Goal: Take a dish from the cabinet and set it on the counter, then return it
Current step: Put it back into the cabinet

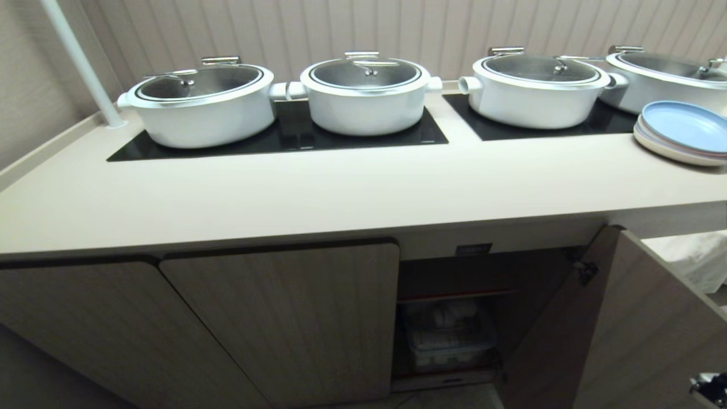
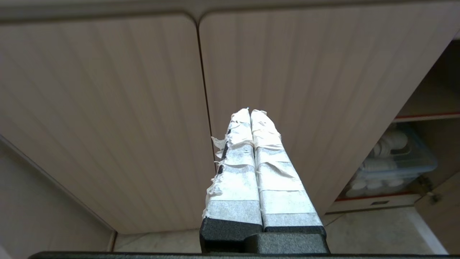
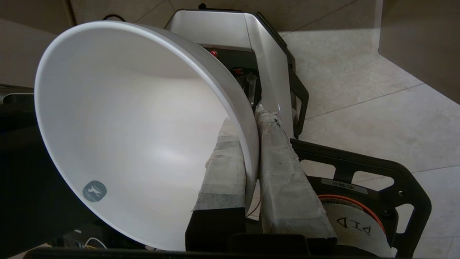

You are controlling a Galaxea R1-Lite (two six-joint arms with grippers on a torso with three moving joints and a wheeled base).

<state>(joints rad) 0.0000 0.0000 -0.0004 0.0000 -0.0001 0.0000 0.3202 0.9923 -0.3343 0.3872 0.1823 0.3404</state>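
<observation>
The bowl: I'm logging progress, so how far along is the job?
Done: one cabinet door stands open. In hand: the right pincer grips the white bowl by its rim, off any surface. Left: the counter holds no bowl yet, so setting it down and returning it remain. The left pincer is shut, idle.

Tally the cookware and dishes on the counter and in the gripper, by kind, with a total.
White pots with lids: 4
Stack of plates, separate plates hard to count: 1
White bowl in right gripper: 1
Total: 6
</observation>
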